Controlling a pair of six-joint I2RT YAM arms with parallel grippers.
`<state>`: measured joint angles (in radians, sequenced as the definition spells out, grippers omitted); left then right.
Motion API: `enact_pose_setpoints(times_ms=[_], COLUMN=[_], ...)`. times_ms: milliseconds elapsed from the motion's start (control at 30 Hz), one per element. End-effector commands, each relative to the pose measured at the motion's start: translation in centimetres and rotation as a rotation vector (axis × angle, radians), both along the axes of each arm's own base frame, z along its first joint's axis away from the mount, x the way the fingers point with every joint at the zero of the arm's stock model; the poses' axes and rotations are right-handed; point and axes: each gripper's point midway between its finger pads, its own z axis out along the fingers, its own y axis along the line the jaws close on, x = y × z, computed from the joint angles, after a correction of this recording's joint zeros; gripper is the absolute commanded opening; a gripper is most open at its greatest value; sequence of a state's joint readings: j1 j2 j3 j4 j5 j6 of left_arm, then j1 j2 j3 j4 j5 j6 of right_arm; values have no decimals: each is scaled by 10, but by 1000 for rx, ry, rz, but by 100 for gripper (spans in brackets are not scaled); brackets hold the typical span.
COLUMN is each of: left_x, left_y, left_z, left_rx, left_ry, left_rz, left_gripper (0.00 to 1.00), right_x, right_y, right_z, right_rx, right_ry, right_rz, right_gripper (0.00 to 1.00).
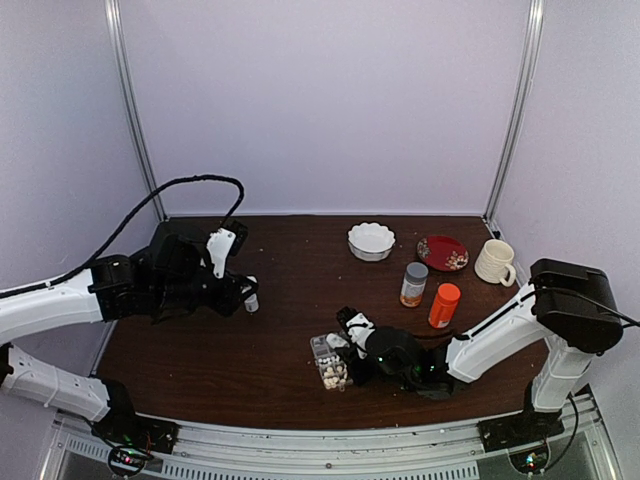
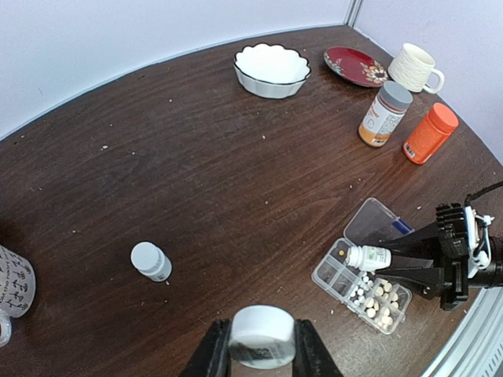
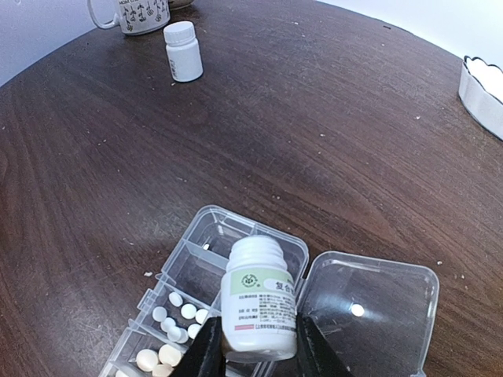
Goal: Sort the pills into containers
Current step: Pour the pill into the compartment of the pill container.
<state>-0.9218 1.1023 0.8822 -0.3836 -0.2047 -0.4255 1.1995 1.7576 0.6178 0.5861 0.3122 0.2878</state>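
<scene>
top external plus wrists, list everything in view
clear plastic organiser box: 1, open, front centre
cream-white pills: many, its end cells
uncapped small white bottle: 1, over organiser
capped small white bottle: 1, left
white round cap: 1, held
orange bottle: 1, right
grey-capped labelled bottle: 1, beside it
white scalloped bowl: 1, back
red patterned plate: 1, back
cream mug: 1, back right
note-printed white mug: 1, left
left gripper: shut on cap
right gripper: shut on uncapped bottle

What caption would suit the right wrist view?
Right gripper holds a small white pill bottle over the open clear organiser box.
</scene>
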Motion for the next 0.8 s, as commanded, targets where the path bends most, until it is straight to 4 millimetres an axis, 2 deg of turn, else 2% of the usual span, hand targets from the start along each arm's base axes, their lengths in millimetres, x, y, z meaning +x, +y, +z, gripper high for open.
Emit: enact_pose_setpoints(times_ms=[0,300,433,567,667,767], left_x=[2,0,0,0,-1,-1], left_y=[-12,-18,-19,-20,-22,-23], left_z=[15,10,9,10,9,7], left_rx=[-33,-24,-20,-23,-20,-15], left_ry=[-13,11,14,16,22,27], left_rz=[-42,-67,-75,-80,-90,-92], left_gripper=[0,0,0,0,0,0], right_x=[3,6,5,8,5,7], right_y=[-2,-3,-4,-2,-2,0], right_z=[8,7,19,11,13,8], right_rx=[23,6,50,-27,15,-26], right_ry=[-12,-9,-25,-11,-11,3], right_rz=[-19,-36,-27,-35,-25,-29], right_gripper=[0,0,0,0,0,0])
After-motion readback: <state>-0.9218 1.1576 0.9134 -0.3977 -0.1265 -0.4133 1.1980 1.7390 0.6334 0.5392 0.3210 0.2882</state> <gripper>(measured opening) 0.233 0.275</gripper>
